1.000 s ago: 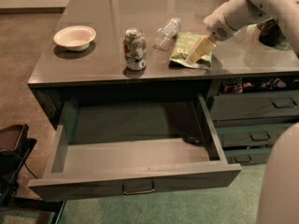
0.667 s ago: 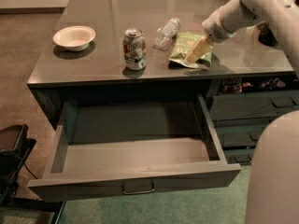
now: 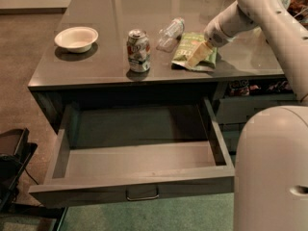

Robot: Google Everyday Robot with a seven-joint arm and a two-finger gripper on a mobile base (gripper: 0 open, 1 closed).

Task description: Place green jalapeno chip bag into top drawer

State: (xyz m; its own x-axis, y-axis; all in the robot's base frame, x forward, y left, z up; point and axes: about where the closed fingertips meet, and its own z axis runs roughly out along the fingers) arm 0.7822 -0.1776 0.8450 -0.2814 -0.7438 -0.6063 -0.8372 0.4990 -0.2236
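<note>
The green jalapeno chip bag [image 3: 186, 51] lies flat on the dark countertop [image 3: 110, 8], near its front edge and right of centre. My gripper [image 3: 199, 56] comes down from the upper right and rests on the bag's right half. The bag is still on the counter. The top drawer [image 3: 130, 188] is pulled wide open below the counter. Its inside holds nothing, and its metal handle [image 3: 142, 195] sits at the centre of the front panel.
A silver-and-orange soda can [image 3: 138, 51] stands left of the bag. A clear plastic bottle [image 3: 171, 32] lies just behind the bag. A white bowl [image 3: 76, 37] sits at the counter's left. Narrower drawers [image 3: 245, 107] are at the right. My arm's body [image 3: 272, 167] fills the lower right.
The gripper has stayed at the bag's right side, shifted slightly. My arm's body has swung further into the lower right of the view. The bag has moved slightly left.
</note>
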